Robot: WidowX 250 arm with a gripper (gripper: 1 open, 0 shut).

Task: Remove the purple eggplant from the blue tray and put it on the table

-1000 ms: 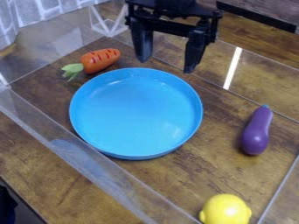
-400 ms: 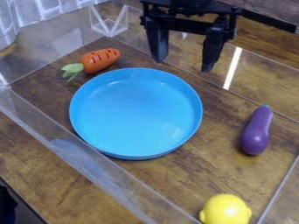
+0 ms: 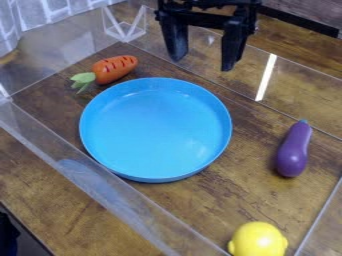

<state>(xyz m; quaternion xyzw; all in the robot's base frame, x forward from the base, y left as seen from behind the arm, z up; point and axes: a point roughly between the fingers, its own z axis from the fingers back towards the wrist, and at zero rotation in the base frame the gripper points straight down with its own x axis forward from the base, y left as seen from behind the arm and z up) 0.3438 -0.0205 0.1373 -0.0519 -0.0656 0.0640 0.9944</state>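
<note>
A: Where is the eggplant (image 3: 294, 148) at this entry?

B: Lower right of the frame, lying on the table (image 3: 160, 215), well apart from the tray's (image 3: 154, 130) right rim. Stem tip points up. Same spot as a second ago.

A: Tray contents?

B: Blue tray sits centre frame, bare inside. It has not shifted.

A: Claw (image 3: 201, 52)?

B: Top centre, above the tray's far rim, two dark fingers (image 3: 233, 48) pointing down and spread wide, holding nothing. Compared with the earlier frame it sits slightly higher in the frame; less of the fingers shows below the top edge. Spread unchanged.

A: Other items?

B: Carrot (image 3: 110, 69) upper left, just beside the tray's rim. Lemon (image 3: 257, 240) at the bottom edge, right of centre. Neither has moved.
</note>
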